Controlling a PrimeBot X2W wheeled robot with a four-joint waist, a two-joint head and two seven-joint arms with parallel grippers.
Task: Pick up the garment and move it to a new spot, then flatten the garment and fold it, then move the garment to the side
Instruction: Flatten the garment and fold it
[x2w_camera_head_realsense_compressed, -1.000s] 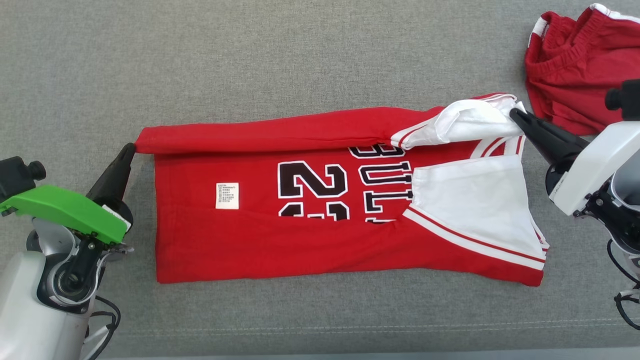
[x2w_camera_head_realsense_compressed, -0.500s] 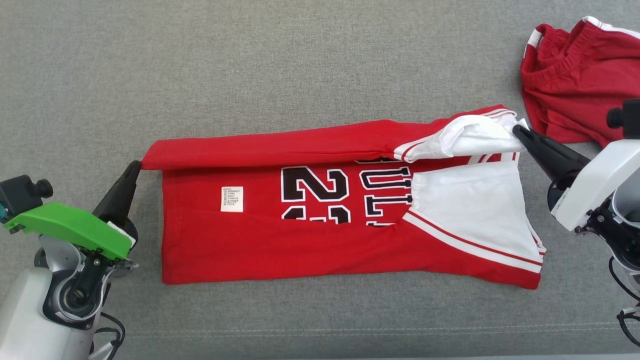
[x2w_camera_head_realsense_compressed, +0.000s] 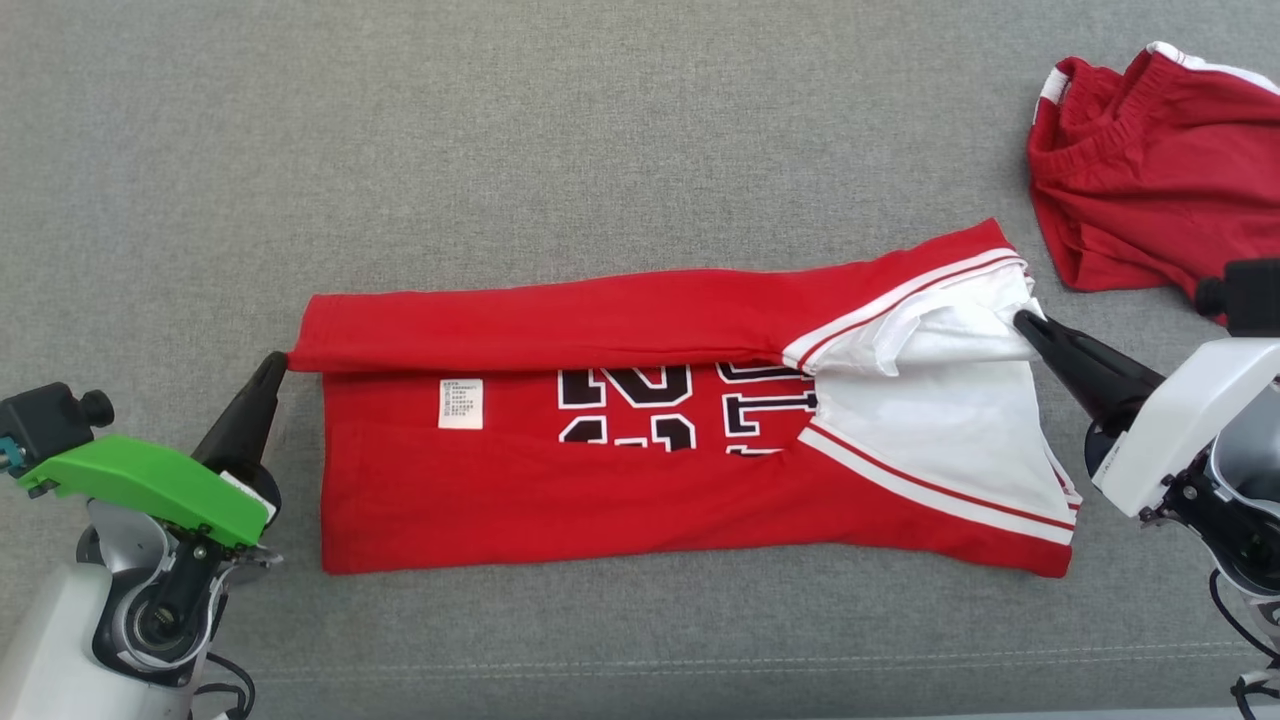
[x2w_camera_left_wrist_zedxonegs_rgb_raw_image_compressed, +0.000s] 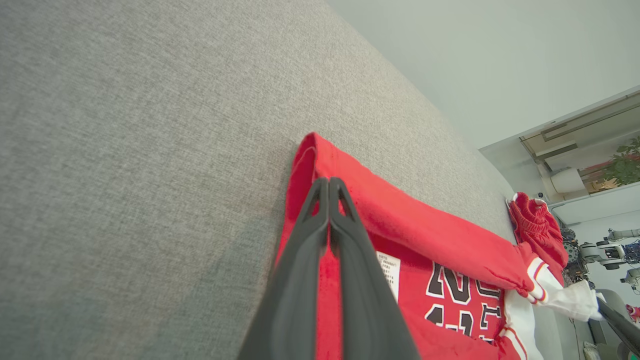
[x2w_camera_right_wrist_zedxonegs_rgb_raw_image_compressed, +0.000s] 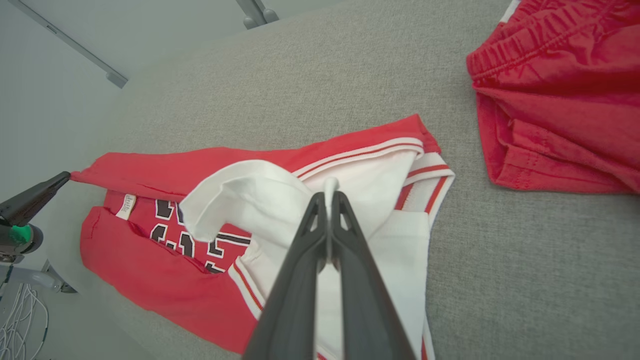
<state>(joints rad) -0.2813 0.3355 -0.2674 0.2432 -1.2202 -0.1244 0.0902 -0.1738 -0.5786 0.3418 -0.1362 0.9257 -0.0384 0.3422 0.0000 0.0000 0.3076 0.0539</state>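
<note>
Grey woven fabric worktop (x2w_camera_head_realsense_compressed: 600, 150) beneath everything, with a stitched seam along its near side. Across the middle, laid lengthwise from left to right, a red jersey with white trim and black white-outlined lettering (x2w_camera_head_realsense_compressed: 600, 500): hem end to the left, white-panelled shoulder end to the right. Far long edge rolled over toward the near side, lifted a little off the layer below and covering the top of the lettering. At the far right corner, a crumpled pair of red shorts with a white stripe (x2w_camera_head_realsense_compressed: 1140, 190), lying apart from the jersey. Left pincer (x2w_camera_head_realsense_compressed: 277, 362) with dark fingers pressed together, clamped on the corner of the rolled edge at the jersey's left end. Right pincer (x2w_camera_head_realsense_compressed: 1020, 320) likewise closed, nipping a fold of white cloth at the jersey's right end, a sliver of it caught between the tips in the right wrist view. Small white rectangular care label (x2w_camera_head_realsense_compressed: 460, 403) on the red cloth just below the rolled edge, toward the left end.
</note>
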